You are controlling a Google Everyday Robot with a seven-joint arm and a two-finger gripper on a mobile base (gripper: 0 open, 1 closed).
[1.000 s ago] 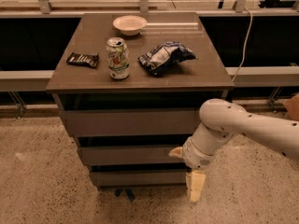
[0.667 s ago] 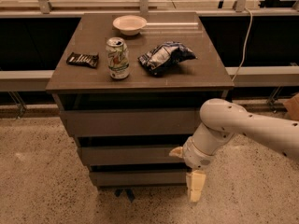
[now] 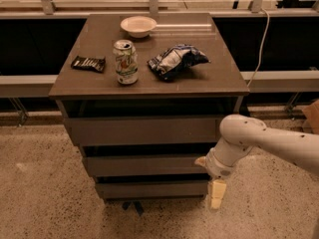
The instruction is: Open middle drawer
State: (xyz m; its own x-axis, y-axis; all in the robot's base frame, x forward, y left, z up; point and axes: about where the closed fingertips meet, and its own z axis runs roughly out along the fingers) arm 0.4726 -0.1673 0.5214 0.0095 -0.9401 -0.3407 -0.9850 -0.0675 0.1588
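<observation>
Grey-brown and handle-less, the middle drawer [image 3: 144,166] sits between the taller top front [image 3: 144,130] and the narrow bottom front [image 3: 149,188]. My gripper [image 3: 217,195] hangs just off its right end, likely seeking an edge to pull; it is wide open. The drawer's inside is hidden. The bowl [image 3: 138,26] on the table [image 3: 199,81] looks empty.

A brown flat-topped table [image 3: 209,78] stands mid-frame on a speckled stone floor [image 3: 45,203]. On its top, a small white bowl [image 3: 138,26] sits at upper centre. Below it a green-and-white drink can [image 3: 125,62] stands upright, with a dark snack bar wrapper [image 3: 88,63] to its left and a crumpled blue-and-white crisp bag [image 3: 175,61] to its right. The pale claw [image 3: 216,197] hangs at lower right, beside the table's bottom corner.
</observation>
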